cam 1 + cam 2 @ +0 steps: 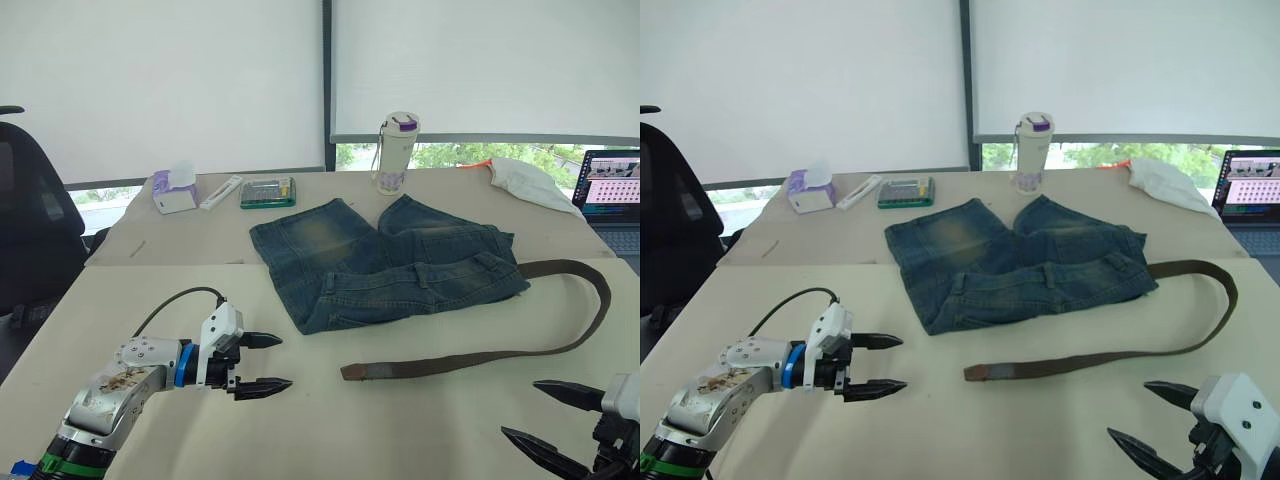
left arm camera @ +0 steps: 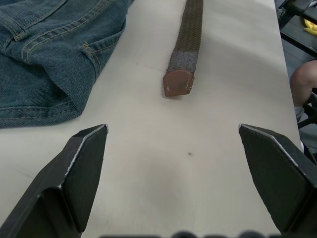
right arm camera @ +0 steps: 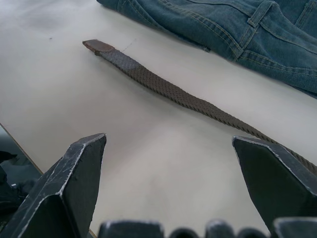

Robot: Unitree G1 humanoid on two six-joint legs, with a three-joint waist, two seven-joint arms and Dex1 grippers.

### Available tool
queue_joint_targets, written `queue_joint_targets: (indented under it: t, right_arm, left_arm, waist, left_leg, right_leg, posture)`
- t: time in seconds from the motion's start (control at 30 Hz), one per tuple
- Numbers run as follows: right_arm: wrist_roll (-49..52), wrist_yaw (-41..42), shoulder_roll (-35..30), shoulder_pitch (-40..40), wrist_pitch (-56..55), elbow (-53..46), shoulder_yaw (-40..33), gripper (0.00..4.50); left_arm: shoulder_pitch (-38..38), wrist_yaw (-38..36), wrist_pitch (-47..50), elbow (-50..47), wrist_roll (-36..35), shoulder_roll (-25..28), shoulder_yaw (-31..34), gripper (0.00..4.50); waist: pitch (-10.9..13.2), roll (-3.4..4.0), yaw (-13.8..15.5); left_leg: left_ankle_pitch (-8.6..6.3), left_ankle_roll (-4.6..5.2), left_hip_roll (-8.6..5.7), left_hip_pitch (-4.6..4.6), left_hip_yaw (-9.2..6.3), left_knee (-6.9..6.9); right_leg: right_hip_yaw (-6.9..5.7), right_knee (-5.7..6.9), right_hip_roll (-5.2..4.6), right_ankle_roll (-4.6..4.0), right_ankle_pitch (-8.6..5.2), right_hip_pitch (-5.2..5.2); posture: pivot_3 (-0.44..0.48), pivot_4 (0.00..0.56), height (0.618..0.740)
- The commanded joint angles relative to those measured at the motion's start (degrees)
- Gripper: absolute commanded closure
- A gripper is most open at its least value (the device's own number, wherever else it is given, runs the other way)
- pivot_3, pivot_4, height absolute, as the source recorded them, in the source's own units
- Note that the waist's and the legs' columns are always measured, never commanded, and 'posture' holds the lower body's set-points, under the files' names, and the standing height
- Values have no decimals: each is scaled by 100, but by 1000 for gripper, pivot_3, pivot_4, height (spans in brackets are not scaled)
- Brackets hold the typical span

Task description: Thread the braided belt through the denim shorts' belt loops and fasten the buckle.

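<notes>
Denim shorts [image 1: 385,262] lie flat mid-table with the waistband toward the robot. The belt [image 1: 500,352] starts at their right edge, loops out and runs back along the table to a leather tip [image 2: 178,83] just short of the left gripper [image 1: 262,364]. Both grippers hang wide open over bare table, holding nothing; the right gripper [image 1: 1150,420] sits just on the robot's side of the strap. No part of the belt is seen in a belt loop [image 3: 259,13]. Likely risks: the 2 fingers skid off the flat tip, the limp braid buckles at a loop, or pulling drags the shorts.
</notes>
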Motion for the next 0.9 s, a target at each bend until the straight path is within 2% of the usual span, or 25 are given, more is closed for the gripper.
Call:
queue_joint_targets:
  t: [0.03,0.17,0.33,0.4,0.53,0.6,0.73,0.83,0.9]
  right_arm:
    - [125,-115,182,39,-201,-249,-69,0]
    - [337,-453,556,-35,-312,-557,18,0]
    - [783,-1001,746,-103,-254,-1066,217,0]
    - [896,-1426,691,-299,-446,-1131,544,0]
    - [736,-1948,408,-337,-767,-1135,1233,0]
    - [670,-2222,307,-350,-829,-1135,1451,0]
    - [134,-2785,36,-328,-1190,-1135,2024,0]
    - [-61,-3168,-207,-236,-1511,-1135,2347,0]
    - [-68,-3454,-334,-274,-1553,-1135,2523,0]
  left_arm:
    - [-281,-16,-165,59,21,-98,-35,28]
    - [-859,209,-225,242,181,-516,-287,28]
    - [-1616,587,-171,467,522,-1006,-663,28]
    - [-2163,885,-291,785,1163,-1334,-1242,28]
    - [-3443,1006,-435,1909,2077,-2198,-2315,28]
    - [-3750,949,-657,2343,2367,-2432,-2592,28]
    - [-4599,1684,-1458,4099,3532,-3140,-3247,28]
    - [-4989,1817,-2234,5121,4180,-3255,-3619,865]
    - [-5127,1839,-2662,5619,4397,-3241,-3676,1577]
  waist:
    - [0,0,2]
    - [1,-2,90]
    - [3,-5,69]
    - [6,-17,62]
    - [7,-33,139]
    - [10,-41,125]
    - [11,-44,51]
    - [13,-47,23]
    - [14,-51,0]
  left_leg:
    - [0,0,0,0,0,0]
    - [2,-2,0,-2,-2,0]
    - [19,-33,0,-2,3,0]
    - [19,-34,1,0,4,0]
    - [22,-35,-12,-3,7,14]
    - [21,-33,-16,-10,8,22]
    - [21,-33,-3,-8,28,27]
    - [21,-32,-2,-7,32,28]
    - [21,-33,6,-5,34,27]
  right_leg:
    - [0,0,0,0,0,0]
    - [-4,1,2,-1,1,0]
    - [3,1,2,-1,1,-2]
    - [5,2,3,-1,1,-1]
    - [3,0,4,6,8,6]
    - [1,-3,4,10,7,3]
    - [6,-3,6,11,7,0]
    - [6,-2,10,13,6,1]
    - [7,-1,18,15,5,0]
  posture:
    - [0,150,740]
    - [0,150,740]
    - [0,150,740]
    - [0,150,740]
    - [0,150,740]
    - [0,150,740]
    - [0,150,740]
    - [0,150,740]
    - [0,150,740]
